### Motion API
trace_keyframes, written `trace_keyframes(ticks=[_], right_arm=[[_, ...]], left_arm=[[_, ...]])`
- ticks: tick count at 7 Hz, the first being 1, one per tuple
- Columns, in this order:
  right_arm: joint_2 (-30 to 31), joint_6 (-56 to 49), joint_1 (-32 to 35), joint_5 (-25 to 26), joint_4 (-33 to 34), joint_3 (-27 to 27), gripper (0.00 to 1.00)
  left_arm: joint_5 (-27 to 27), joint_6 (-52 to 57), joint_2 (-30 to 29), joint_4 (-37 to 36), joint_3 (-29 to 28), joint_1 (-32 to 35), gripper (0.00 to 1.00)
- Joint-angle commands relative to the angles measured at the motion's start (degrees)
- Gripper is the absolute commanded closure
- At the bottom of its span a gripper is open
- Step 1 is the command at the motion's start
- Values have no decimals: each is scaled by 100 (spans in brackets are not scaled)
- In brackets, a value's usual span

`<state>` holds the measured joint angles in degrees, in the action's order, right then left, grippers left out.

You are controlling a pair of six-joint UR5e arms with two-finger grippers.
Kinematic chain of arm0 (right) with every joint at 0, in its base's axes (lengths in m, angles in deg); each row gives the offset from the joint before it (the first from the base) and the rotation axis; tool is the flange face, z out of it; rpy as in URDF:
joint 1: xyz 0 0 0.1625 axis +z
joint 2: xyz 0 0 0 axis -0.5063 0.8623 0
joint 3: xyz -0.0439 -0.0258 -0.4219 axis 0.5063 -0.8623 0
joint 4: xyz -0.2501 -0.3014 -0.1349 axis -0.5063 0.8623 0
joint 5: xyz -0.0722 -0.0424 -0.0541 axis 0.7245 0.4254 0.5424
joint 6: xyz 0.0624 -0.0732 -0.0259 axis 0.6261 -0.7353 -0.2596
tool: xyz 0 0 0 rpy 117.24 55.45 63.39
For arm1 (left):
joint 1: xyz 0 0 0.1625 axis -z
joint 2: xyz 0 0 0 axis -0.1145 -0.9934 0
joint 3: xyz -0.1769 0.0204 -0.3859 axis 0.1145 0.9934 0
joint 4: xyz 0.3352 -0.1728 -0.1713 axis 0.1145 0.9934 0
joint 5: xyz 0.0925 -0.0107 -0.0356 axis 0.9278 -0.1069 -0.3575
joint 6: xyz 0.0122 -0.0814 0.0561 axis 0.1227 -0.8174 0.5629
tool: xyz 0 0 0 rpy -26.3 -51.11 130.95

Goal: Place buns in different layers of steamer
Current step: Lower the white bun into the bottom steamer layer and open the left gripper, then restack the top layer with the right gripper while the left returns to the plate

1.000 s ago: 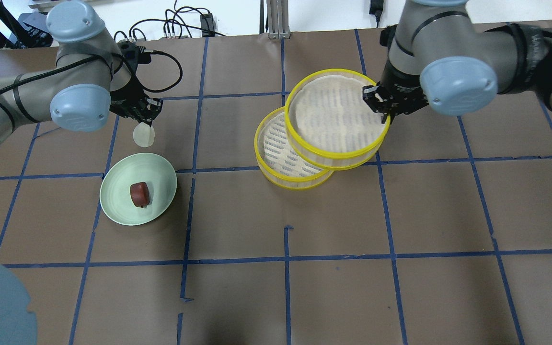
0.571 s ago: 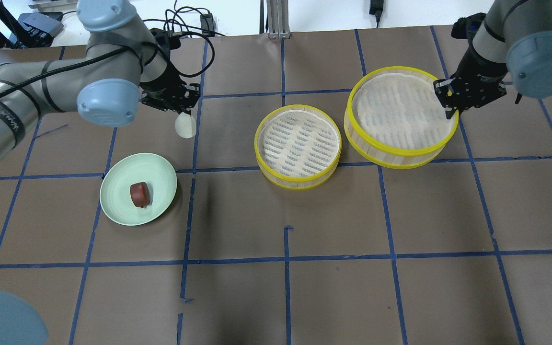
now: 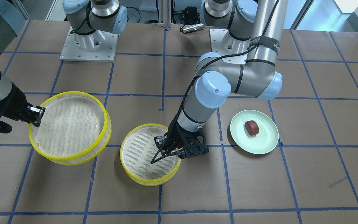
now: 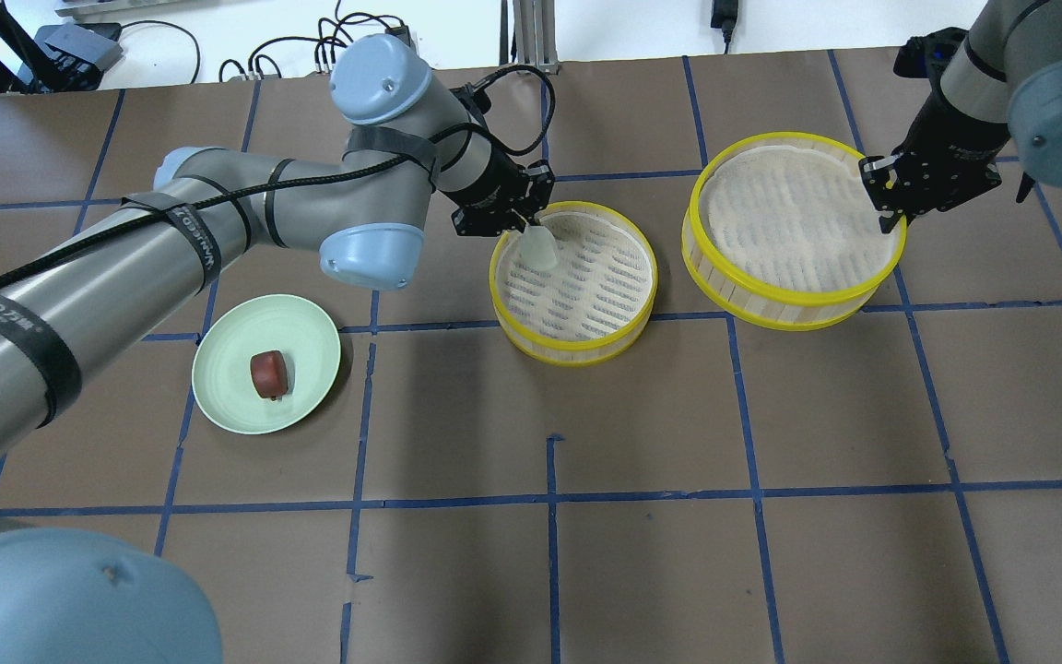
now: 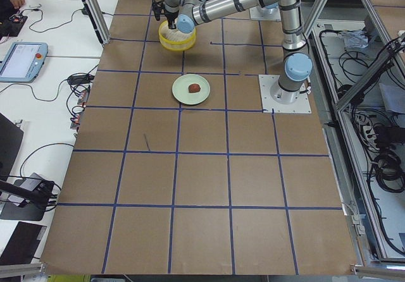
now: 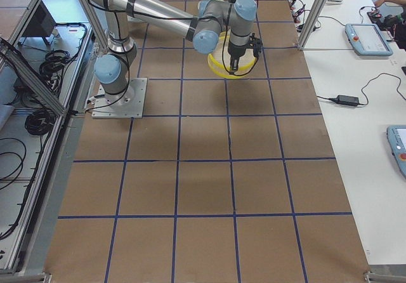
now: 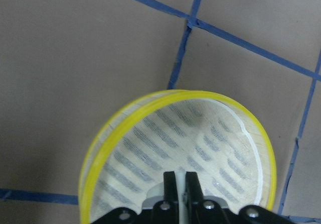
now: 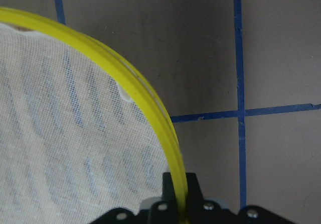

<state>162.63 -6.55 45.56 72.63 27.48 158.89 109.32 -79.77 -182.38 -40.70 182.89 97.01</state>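
The two steamer layers stand apart, side by side. My left gripper (image 4: 527, 229) is shut on the white bun (image 4: 539, 249) and holds it over the one layer (image 4: 619, 337). The left wrist view shows this layer's rim (image 7: 108, 133) below the fingers (image 7: 170, 183). My right gripper (image 4: 883, 210) is shut on the yellow rim of the other layer (image 4: 794, 300), as the right wrist view (image 8: 150, 108) shows. The reddish-brown bun (image 4: 269, 373) lies on the pale green plate (image 4: 305, 337). In the front view the white bun is hidden behind my left gripper (image 3: 166, 151).
The plate (image 3: 266, 141) sits to the left of both layers in the overhead view. Brown table paper with blue tape lines lies all around. Cables run along the far table edge (image 4: 328, 51). The arm bases (image 3: 89, 43) stand on the robot's side.
My right gripper has drawn the upper layer off the lower one to the right. My left gripper has carried the white bun from near the plate rightward to above the uncovered layer.
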Motion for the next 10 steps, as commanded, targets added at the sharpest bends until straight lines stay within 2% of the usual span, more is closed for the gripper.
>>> trace_keyframes(ticks=[1,2,3,4,5,6,8,10], right_arm=[[-7,-8,-5,-1,2,1,88],[2,1,-5,-1,2,1,88],[11,105,30,-18,-6,9,88],[2,132,239,-88,2,149,88],[-6,629,651,-80,46,202,88],[-59,1582,1185,-80,107,203,88],[-331,2781,2320,-71,649,168,87],[-734,2919,2500,7,1107,150,87]], left_arm=[[-28,-243,-89,-74,2,83,0],[25,-79,-20,-74,-25,75,0],[425,1097,181,-48,-60,-65,0],[1221,2632,427,65,53,-606,0],[1264,3169,656,684,115,-1107,0],[1291,3383,971,1360,438,-1321,0],[1964,4245,1412,1411,1447,-1759,0],[2108,5044,1353,1420,1776,-2602,0]])
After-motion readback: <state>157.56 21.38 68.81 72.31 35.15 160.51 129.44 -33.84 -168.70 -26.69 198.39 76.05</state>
